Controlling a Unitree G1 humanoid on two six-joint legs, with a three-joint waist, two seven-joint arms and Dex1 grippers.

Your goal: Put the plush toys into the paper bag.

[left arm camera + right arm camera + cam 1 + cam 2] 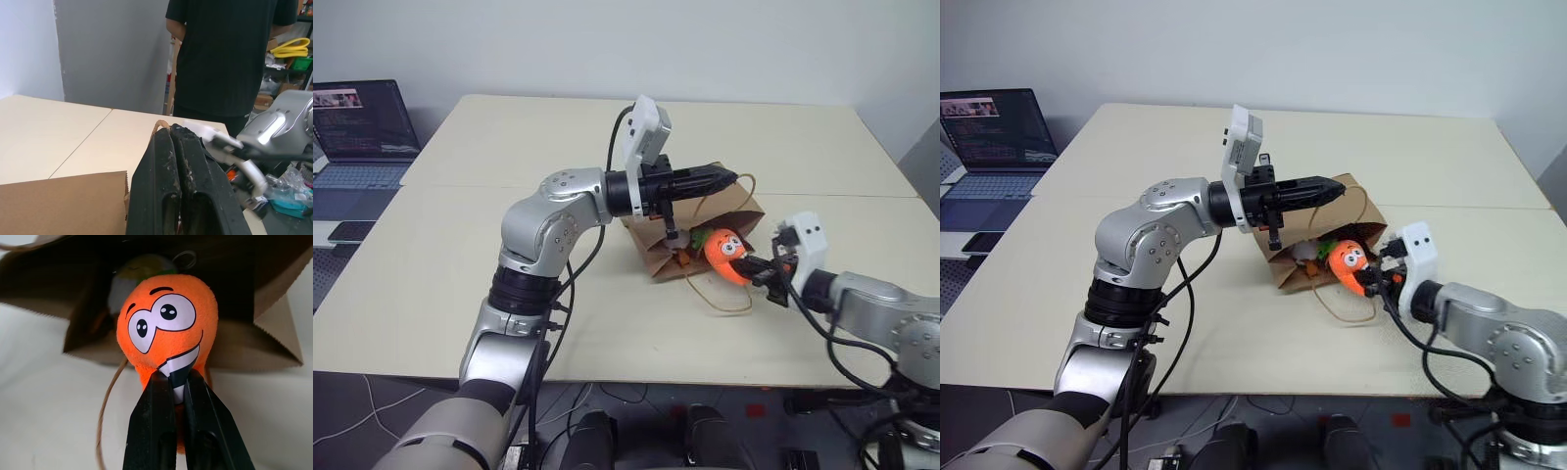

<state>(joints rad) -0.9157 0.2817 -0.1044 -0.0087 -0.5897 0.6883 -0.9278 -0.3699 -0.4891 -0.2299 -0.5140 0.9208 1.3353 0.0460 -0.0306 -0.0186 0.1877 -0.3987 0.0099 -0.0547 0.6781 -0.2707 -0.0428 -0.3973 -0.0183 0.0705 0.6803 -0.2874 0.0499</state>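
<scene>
Open laptop [362, 137] at upper left of the frame, screen lit, beside the pale surface [509, 147]. Person in black shirt [230, 54] standing past the surface's far edge, cluttered shelves [293, 49] behind.

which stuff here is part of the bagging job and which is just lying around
Part of the job:
- paper bag, held at its handle by the left hand
- carrot plush, gripped by the right hand at the bag's mouth
- egg plush, already inside

Just lying about:
- laptop
- person behind the table
</scene>
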